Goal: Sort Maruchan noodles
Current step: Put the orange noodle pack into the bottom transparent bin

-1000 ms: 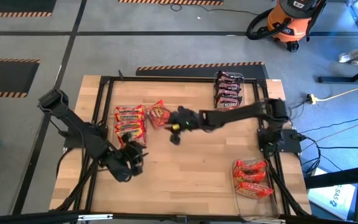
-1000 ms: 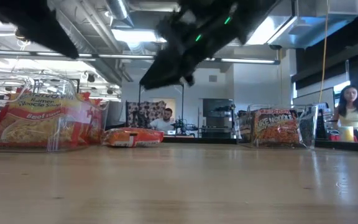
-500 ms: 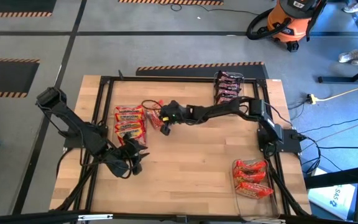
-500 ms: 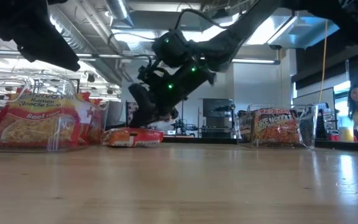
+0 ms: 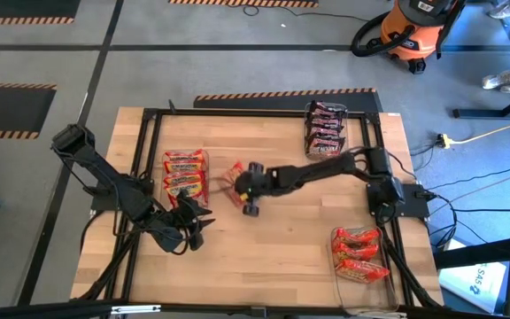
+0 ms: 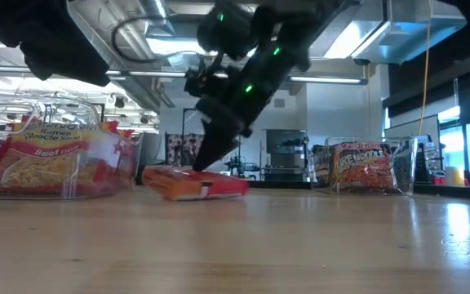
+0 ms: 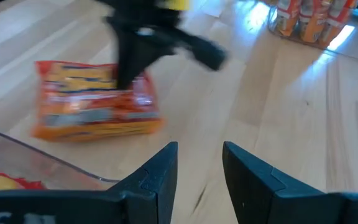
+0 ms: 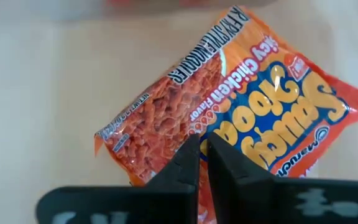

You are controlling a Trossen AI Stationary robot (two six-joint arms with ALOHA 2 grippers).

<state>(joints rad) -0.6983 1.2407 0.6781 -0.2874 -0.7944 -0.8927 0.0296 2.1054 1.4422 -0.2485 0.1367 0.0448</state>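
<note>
An orange Maruchan packet (image 5: 234, 174) lies mid-table, just right of the left bin; it also shows in the low view (image 6: 194, 184) and the left wrist view (image 7: 95, 106). My right gripper (image 5: 242, 183) reaches across from the table's right side and is shut on it. My left gripper (image 5: 197, 227) hovers open near the table's near-left part, by that bin's near corner, touching nothing (image 7: 199, 163). Three clear bins hold the other packets: red-and-yellow (image 5: 184, 171), dark maroon (image 5: 324, 128) and orange-red (image 5: 359, 252). My right gripper (image 8: 203, 152) pinches the orange packet between its two fingers at the edge nearest the wrist (image 8: 224, 142). The fingers (image 6: 205, 159) slant down onto it from above and from the table's right. The packet's held end is slightly raised; its other end (image 6: 235, 189) rests on the table.
The left bin (image 6: 55, 163) stands close to the held packet. The maroon bin (image 6: 365, 167) stands at the far right, the orange-red bin at the near right. Bare wood lies between them in the table's middle and near part. An orange shop vacuum (image 5: 414, 31) stands beyond the table.
My right gripper swung toward the table's left and came down onto the orange packet, then drew back toward the near right edge. The packet slid a little that way along the table, away from the left bin, and turned slightly.
</note>
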